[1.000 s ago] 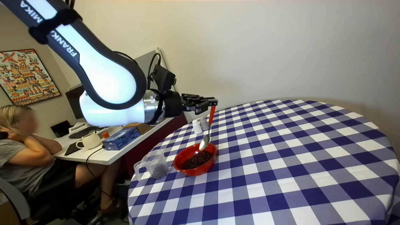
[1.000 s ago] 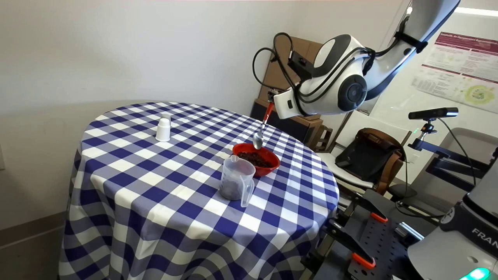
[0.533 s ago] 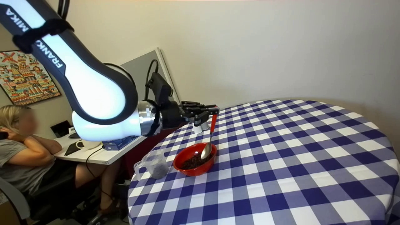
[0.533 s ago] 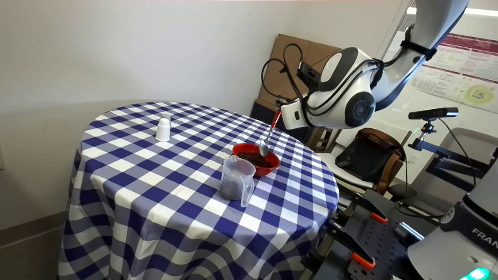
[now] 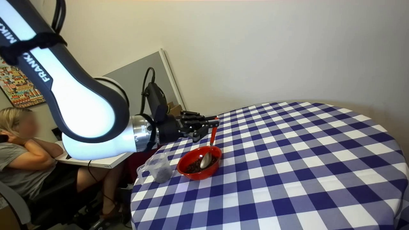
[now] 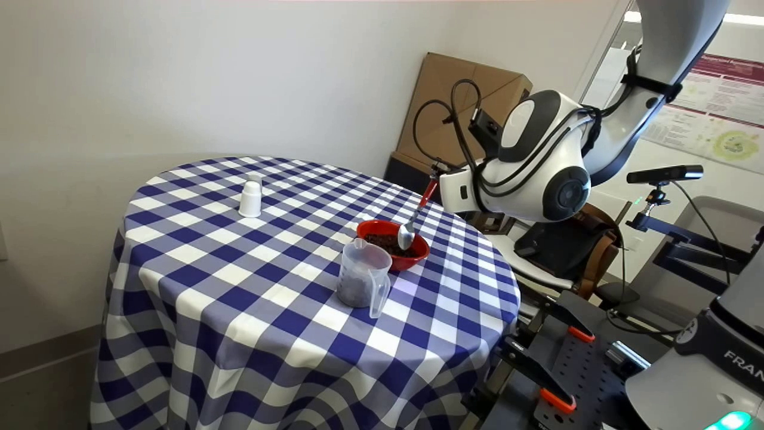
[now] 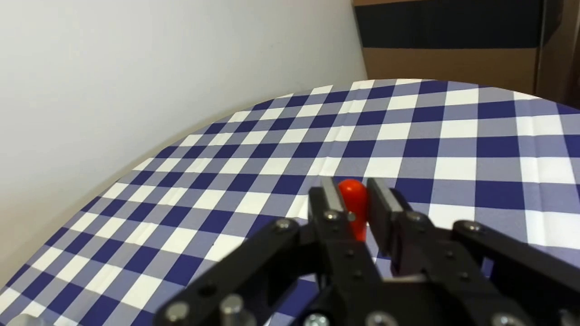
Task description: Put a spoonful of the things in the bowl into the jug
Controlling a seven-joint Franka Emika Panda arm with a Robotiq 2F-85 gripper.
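The end effector (image 7: 354, 197) pinches the spoon (image 5: 212, 137) near its top, steep in the bowl (image 5: 201, 176), just right of the jug (image 6: 353, 280). Held so high, I fear, it could twist and spill dark bits (image 5: 194, 166).

White glare on arm (image 5: 84, 108); blurred face (image 5: 28, 124)

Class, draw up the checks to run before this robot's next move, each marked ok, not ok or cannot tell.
1. Black two-fingered gripper shut on the red-handled metal spoon: ok.
2. Round red bowl upright, holding dark brown pieces: ok.
3. Spoon's silver head inside the bowl's outline in both exterior views: ok.
4. Head touching the pieces: cannot tell.
5. Spoonful loaded: not ok; no pieces visible on the head.
6. Translucent plastic jug standing upright beside the bowl: ok.
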